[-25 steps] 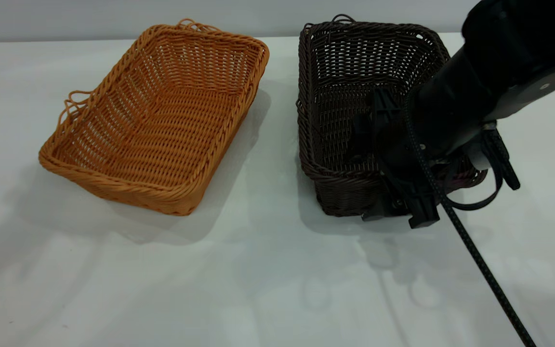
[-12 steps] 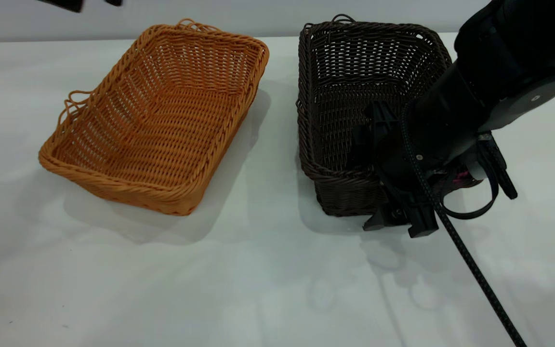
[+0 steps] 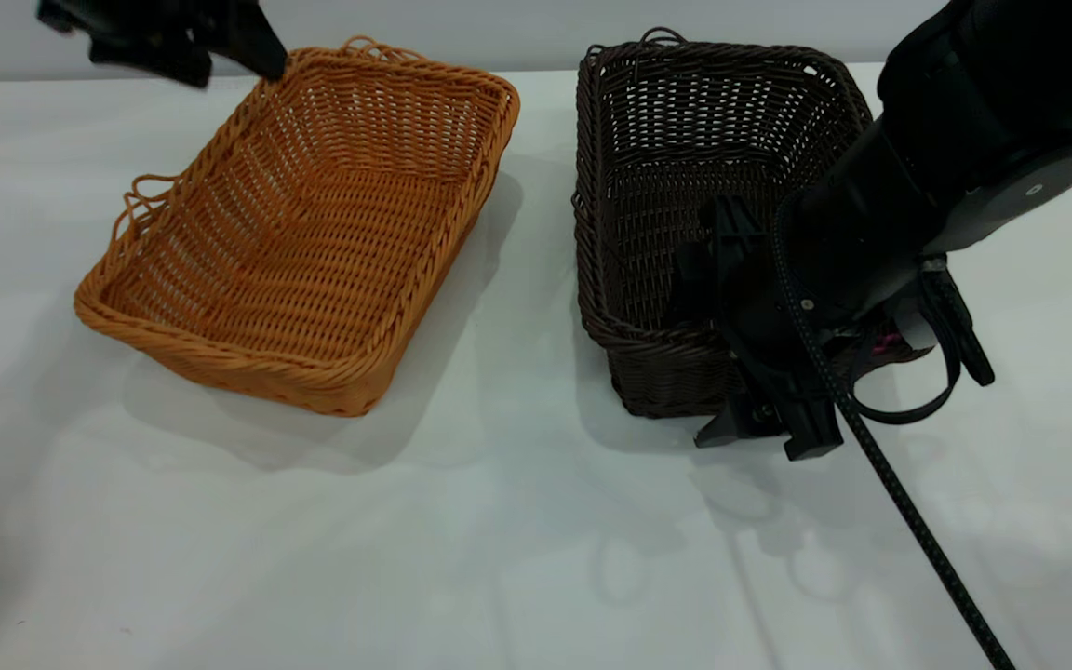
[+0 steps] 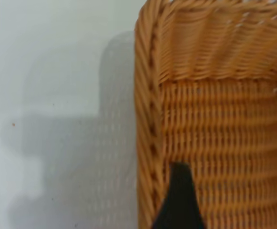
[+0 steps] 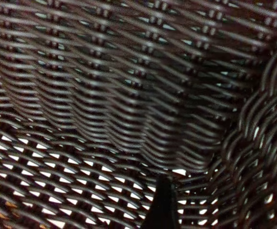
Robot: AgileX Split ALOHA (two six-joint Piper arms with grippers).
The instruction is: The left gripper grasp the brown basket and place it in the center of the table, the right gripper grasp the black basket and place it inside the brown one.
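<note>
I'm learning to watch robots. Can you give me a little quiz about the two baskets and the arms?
1. True or false: the black basket sits inside the brown basket.
2. Which gripper is at the black basket's near wall? A) left gripper B) right gripper C) neither
3. Fill in: the left gripper hovers by the far corner of the ____ basket.

Key:
1. False. The baskets stand side by side, apart, on the table.
2. B. The right gripper reaches over that wall, one finger inside the basket.
3. Brown. One dark finger shows over its floor, just inside the rim.
</note>
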